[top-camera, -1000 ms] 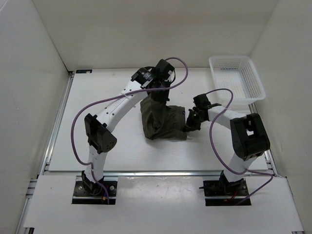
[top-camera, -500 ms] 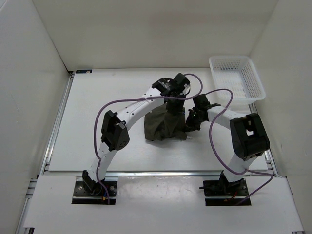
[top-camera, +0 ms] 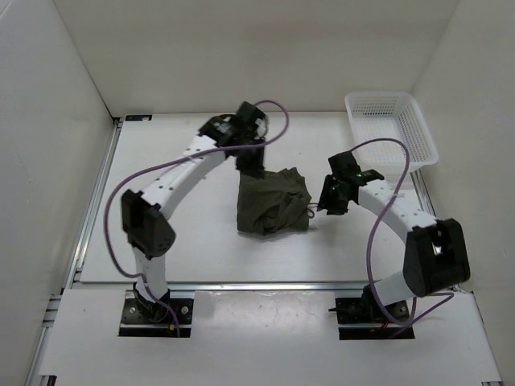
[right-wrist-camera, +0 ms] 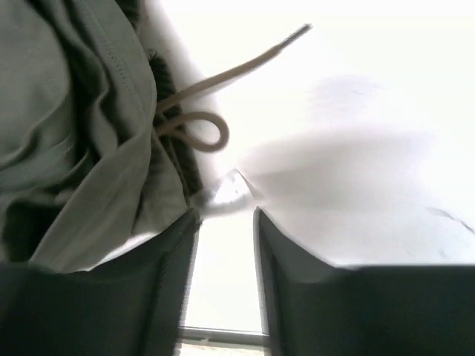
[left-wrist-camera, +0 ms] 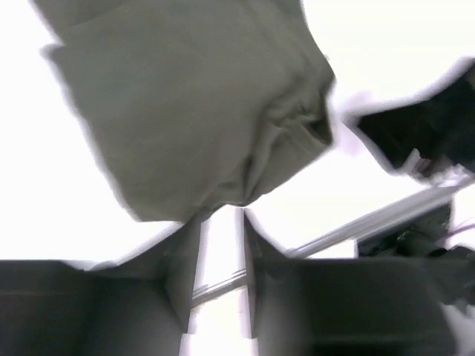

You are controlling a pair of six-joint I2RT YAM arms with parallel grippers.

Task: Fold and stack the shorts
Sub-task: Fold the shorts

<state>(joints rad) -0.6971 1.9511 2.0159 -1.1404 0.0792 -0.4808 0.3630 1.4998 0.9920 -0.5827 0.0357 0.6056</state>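
The dark olive-green shorts lie in a folded, rumpled bundle in the middle of the table. My left gripper hovers at their far left corner, open and empty. In the left wrist view the shorts lie just beyond my left gripper, with white table showing between the fingers. My right gripper is just right of the shorts, apart from them, open and empty. The right wrist view shows the shorts' edge and the looped drawstring left of my right gripper.
A white mesh basket stands at the far right corner of the table. White walls enclose the table on the left, back and right. The right arm shows as a dark shape in the left wrist view.
The left arm has swung back from over the shorts to their far left corner. The right gripper has drawn off the shorts' right edge. The shorts now lie free on the table.
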